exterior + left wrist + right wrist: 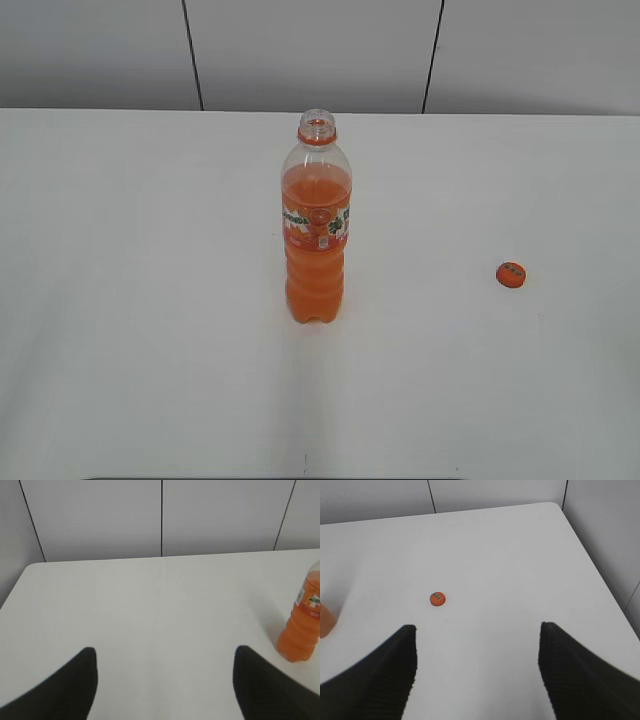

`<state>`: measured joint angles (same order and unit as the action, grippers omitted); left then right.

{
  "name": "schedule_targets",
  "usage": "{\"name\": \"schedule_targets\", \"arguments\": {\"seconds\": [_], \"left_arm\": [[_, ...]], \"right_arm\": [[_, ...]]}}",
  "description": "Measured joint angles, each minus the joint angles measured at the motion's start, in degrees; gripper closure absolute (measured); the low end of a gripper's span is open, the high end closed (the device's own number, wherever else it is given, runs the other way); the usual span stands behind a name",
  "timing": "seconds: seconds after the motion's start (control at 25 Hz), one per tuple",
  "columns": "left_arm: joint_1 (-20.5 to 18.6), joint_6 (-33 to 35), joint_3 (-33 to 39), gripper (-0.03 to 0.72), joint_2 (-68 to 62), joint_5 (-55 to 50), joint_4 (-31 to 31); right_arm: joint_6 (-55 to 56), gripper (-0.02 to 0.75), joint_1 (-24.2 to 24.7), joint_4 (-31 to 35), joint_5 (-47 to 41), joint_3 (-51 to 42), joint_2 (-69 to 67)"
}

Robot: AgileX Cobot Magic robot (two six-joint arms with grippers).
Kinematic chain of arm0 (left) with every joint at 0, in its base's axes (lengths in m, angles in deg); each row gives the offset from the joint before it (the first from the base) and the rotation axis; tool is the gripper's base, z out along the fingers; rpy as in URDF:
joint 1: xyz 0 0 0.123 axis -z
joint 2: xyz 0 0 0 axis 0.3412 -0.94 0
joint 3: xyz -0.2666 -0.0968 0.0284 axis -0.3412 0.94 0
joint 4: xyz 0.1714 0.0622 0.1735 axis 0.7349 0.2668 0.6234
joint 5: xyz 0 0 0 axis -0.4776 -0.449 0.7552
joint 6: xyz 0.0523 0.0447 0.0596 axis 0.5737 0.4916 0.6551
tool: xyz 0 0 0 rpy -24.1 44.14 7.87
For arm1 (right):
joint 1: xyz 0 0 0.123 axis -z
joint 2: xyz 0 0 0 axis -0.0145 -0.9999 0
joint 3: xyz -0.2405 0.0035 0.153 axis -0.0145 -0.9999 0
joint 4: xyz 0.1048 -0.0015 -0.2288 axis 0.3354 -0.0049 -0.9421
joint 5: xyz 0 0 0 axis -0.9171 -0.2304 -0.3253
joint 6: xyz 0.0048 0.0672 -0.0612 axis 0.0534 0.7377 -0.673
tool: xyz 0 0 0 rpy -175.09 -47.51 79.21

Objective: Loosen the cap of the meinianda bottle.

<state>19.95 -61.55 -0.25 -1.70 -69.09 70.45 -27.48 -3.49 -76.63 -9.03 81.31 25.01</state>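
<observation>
In the exterior view the bottle (pixel 316 225) stands upright near the middle of the white table (pixel 130 300), its neck open, with only the orange ring below the mouth. It holds orange liquid up to just above the label. The cap (pixel 511 274) lies flat on the table well to the right of the bottle, printed side up. Neither arm shows here.

In the left wrist view the left gripper (pixel 165 680) hangs over bare table with its jaws wide apart and nothing between them. The bottle (pixel 302 625) stands at the right edge of the view, well clear of the right finger.

In the right wrist view the right gripper (pixel 477 667) is likewise spread wide and empty above the table. The cap (pixel 437 598) lies ahead of it, nearer the left finger, touching neither. A sliver of the bottle (pixel 326 620) shows at the left edge.
</observation>
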Motion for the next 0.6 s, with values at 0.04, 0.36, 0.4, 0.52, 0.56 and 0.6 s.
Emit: {"name": "schedule_targets", "arguments": {"seconds": [0.04,0.36,0.4,0.52,0.56,0.6], "left_arm": [[0.0,0.0,0.0,0.179,0.0,0.0,0.0],[0.0,0.0,0.0,0.18,0.0,-5.3,-0.4],[0.0,0.0,0.0,0.181,0.0,-6.3,-0.4],[0.0,0.0,0.7,0.18,0.0,-7.9,-0.4],[0.0,0.0,0.9,0.18,0.0,-8.1,-0.5],[0.0,0.0,1.0,0.181,0.0,-8.1,-0.5]], "right_arm": [[-0.3,0.171,0.0,0.7,-0.4,-0.1,0.0],[-2.0,0.171,0.0,0.7,-3.7,-1.5,0.0],[-2.2,0.171,0.0,0.7,-3.7,-1.5,0.0],[-2.3,0.171,0.0,0.7,-3.7,-1.5,0.0],[-2.3,0.171,0.0,0.7,-3.7,-1.5,0.0],[-2.3,0.171,0.0,0.7,-3.7,-1.5,0.0]]}}
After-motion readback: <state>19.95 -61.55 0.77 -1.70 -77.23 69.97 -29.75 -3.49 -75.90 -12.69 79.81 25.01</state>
